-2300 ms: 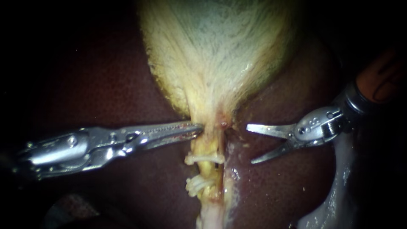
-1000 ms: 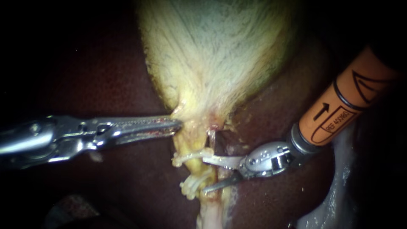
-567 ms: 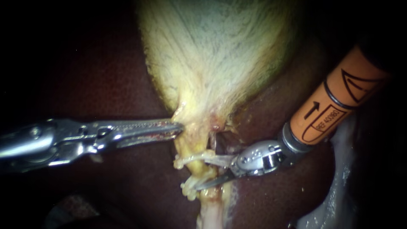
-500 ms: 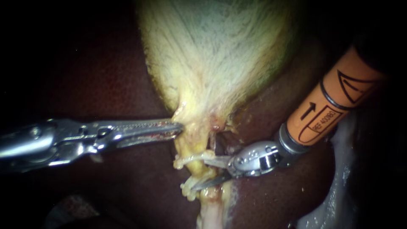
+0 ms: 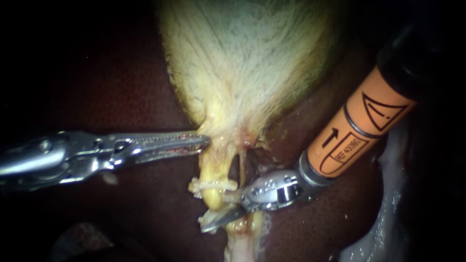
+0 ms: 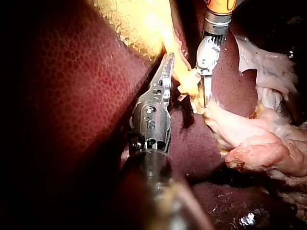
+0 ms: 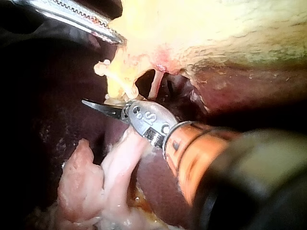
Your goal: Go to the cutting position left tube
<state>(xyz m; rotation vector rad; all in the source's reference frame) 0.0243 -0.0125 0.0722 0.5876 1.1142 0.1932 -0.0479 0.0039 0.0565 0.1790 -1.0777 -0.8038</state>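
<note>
The right instrument's claw [image 5: 217, 211] stands open, one blade on either side of the left tube [image 5: 212, 196], between two pale clips [image 5: 213, 184]. The left instrument's claw [image 5: 201, 141] is closed on the gallbladder [image 5: 242, 73] at its neck. Dark liver [image 5: 121, 87] lies around them.

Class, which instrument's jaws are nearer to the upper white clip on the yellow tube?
Right. The right instrument has its jaws open at the tube just below the clip; the left instrument, shut on the gallbladder, sits higher.
</note>
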